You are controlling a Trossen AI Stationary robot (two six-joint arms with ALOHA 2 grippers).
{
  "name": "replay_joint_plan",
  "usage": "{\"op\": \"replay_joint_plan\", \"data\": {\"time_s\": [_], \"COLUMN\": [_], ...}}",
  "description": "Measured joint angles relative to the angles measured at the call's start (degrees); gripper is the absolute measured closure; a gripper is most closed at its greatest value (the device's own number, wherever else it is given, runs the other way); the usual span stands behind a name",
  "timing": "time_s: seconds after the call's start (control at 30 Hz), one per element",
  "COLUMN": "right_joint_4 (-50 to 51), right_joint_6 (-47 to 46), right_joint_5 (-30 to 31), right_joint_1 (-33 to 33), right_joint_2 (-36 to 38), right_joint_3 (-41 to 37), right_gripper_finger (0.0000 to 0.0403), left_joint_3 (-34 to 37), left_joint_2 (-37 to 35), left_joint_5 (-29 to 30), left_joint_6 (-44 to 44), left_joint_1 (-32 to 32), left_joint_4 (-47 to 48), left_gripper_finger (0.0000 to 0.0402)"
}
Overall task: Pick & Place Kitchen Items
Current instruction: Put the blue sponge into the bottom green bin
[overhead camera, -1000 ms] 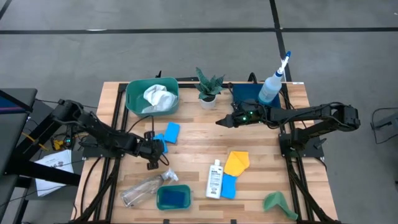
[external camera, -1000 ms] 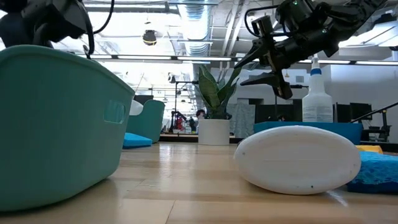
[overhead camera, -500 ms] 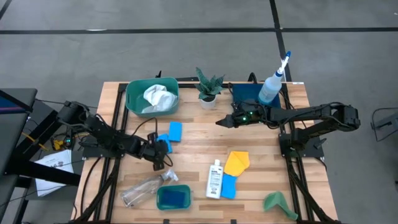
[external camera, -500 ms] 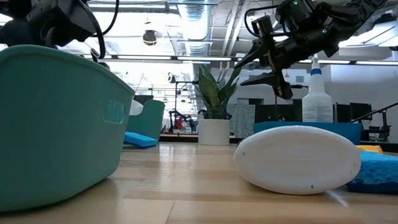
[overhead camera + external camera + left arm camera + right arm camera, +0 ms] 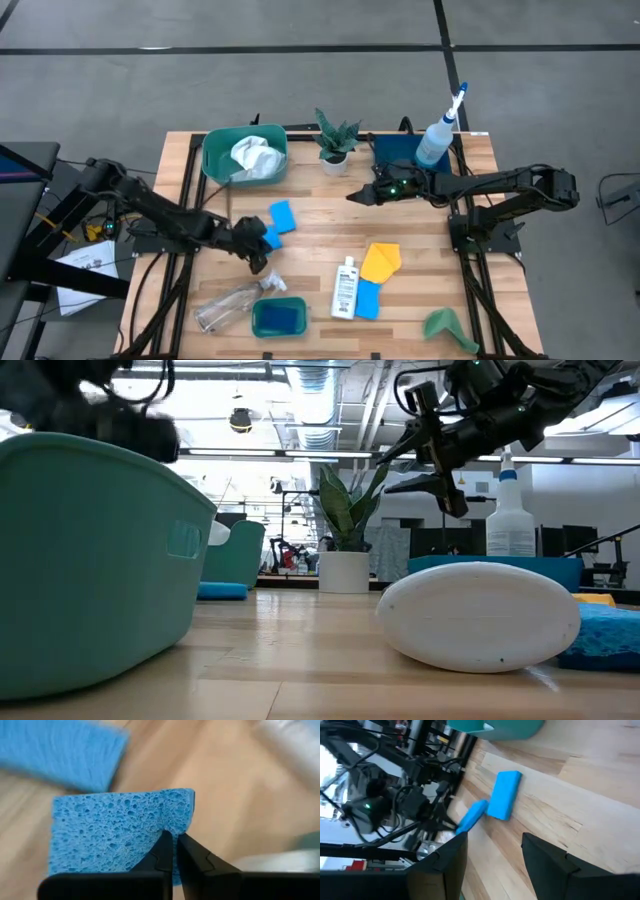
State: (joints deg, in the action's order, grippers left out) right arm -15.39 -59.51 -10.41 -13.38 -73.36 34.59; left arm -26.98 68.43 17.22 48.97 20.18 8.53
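While the left gripper (image 5: 262,240) is pinching a blue sponge (image 5: 120,832) above the counter (image 5: 310,235), the right gripper (image 5: 358,195) is hovering wide — most items are lying unsorted, one white cloth (image 5: 252,156) binned.

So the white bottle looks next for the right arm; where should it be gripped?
The white bottle lies flat on the table, long axis running near to far. Probably best to come straight down and close across its narrow mid-body, clear of the yellow cloth and sponge beside it.
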Motion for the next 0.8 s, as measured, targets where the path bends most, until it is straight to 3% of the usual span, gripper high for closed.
{"op": "replay_joint_plan", "data": {"time_s": [0.3,0.43,0.6,0.8], "right_joint_4": [-9.0,-22.2,-34.9,-34.5], "right_joint_6": [6.1,13.1,19.3,28.3], "right_joint_5": [-0.4,-6.9,-8.7,-13.7], "right_joint_1": [0.9,2.3,4.5,5.9], "right_joint_2": [0.0,0.0,0.0,0.0], "right_joint_3": [0.0,0.0,0.0,3.2], "right_gripper_finger": [0.0223,0.0223,0.0223,0.0223], "left_joint_3": [-0.1,-0.1,-0.2,-0.2], "left_joint_2": [-8.8,-8.9,-7.1,-3.9], "left_joint_5": [-0.4,0.3,-9.2,-18.3], "left_joint_6": [2.6,0.7,-0.4,-0.1], "left_joint_1": [0.0,-0.3,-3.4,-6.7], "left_joint_4": [-22.6,-36.9,-49.0,-59.7], "left_gripper_finger": [0.0399,0.0399,0.0399,0.0399]}}
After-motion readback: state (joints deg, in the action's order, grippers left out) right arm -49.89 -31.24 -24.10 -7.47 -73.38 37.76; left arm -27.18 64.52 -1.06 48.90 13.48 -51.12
